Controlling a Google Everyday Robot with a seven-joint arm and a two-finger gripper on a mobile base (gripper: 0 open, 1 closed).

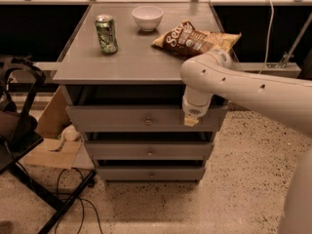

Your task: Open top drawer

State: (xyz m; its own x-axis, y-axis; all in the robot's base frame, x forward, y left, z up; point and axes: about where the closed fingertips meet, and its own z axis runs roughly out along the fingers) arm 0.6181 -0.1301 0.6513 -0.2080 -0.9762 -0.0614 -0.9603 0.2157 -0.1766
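The top drawer (112,119) is the widest grey front under the tabletop, with a small round metal knob (148,122) at its centre. The dark interior shows above its front. My gripper (190,120) hangs from the white arm (243,89), which comes in from the right. Its pale tip is in front of the right part of the top drawer's front, well to the right of the knob. Two narrower drawers (148,151) lie below it.
On the grey tabletop (131,57) stand a green can (106,34), a white bowl (147,17) and a chip bag (195,39). A black chair frame (24,130) and cardboard (51,150) are at the left. Cables (73,189) lie on the speckled floor.
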